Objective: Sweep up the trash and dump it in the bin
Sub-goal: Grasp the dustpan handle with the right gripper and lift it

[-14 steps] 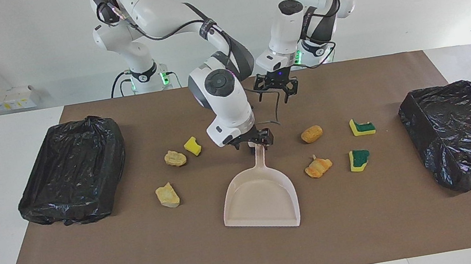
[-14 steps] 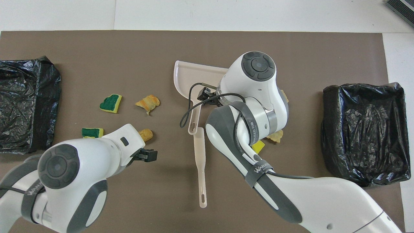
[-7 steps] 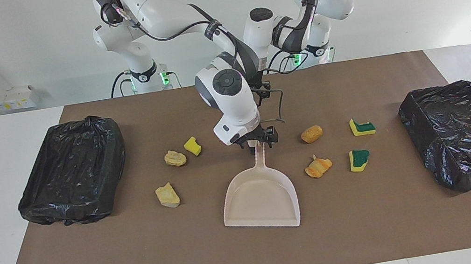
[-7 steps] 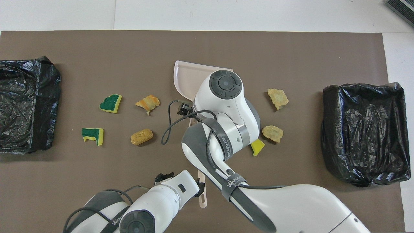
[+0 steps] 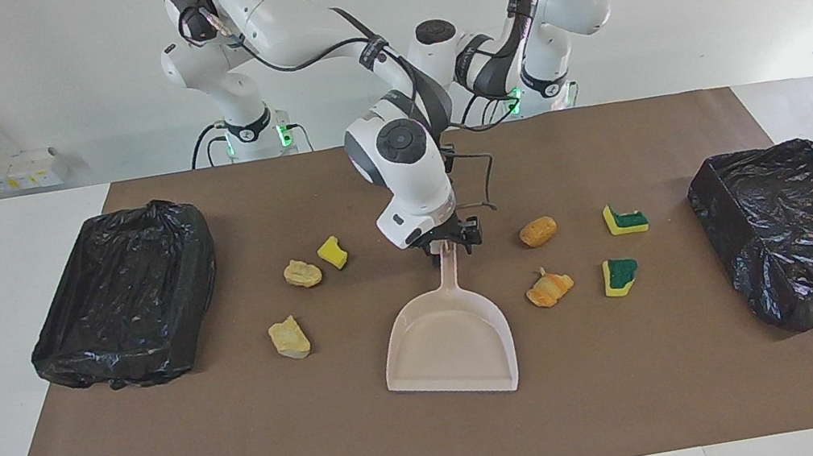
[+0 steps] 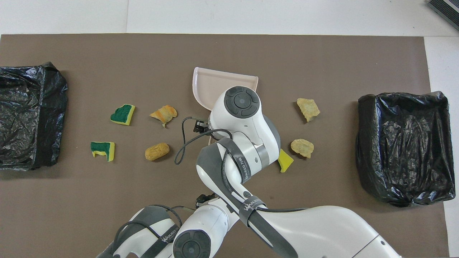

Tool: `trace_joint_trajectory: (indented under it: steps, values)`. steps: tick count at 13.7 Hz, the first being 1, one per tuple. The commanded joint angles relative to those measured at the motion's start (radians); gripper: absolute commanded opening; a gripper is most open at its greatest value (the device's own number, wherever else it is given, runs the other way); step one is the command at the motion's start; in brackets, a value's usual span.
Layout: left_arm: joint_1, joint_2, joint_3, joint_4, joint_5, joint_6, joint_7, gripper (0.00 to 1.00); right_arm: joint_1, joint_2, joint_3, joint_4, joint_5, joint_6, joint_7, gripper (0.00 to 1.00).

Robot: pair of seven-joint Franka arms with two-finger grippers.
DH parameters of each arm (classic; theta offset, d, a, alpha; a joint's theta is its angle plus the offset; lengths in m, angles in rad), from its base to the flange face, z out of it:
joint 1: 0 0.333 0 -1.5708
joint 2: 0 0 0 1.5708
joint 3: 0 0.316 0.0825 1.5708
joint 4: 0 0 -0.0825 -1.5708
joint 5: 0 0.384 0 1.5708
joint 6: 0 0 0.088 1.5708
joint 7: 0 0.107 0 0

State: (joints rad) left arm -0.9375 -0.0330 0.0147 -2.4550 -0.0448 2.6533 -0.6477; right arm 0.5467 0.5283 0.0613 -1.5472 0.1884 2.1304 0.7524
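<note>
The left gripper [image 6: 206, 199] has withdrawn toward the robots, over the mat [image 5: 646, 402]; its finger state cannot be told. The right gripper [image 5: 449, 241] remains at the dustpan [image 5: 449, 343] handle, grip undetermined. The trash [image 5: 538, 232] lies at 3 and 9 o'clock of the dustpan, outside both bins [image 5: 124, 297].

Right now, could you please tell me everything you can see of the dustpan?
The dustpan is beige, looks like smooth plastic, and has a wide shallow tray with raised side walls and a slim handle. It lies flat and empty on the brown mat, mid-table, handle toward the robots. The right gripper is down at the handle's end. None of the scraps touches it.
</note>
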Motion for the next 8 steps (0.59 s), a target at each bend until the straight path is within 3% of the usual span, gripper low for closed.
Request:
trace_joint_trajectory:
  steps: [1, 5, 8]
  values:
    - [-0.014, -0.004, 0.011, 0.004, 0.008, -0.030, -0.042, 0.80, -0.008, 0.005, 0.003, -0.008, 0.006, 0.026, -0.024, 0.00]
    - [-0.014, -0.011, 0.011, 0.005, 0.008, -0.053, -0.064, 0.71, -0.047, 0.019, -0.003, 0.001, 0.003, 0.010, -0.033, 0.00]
    - [-0.014, -0.025, 0.011, 0.005, 0.008, -0.078, -0.073, 0.68, -0.085, -0.019, -0.009, 0.032, -0.013, -0.058, -0.059, 0.00]
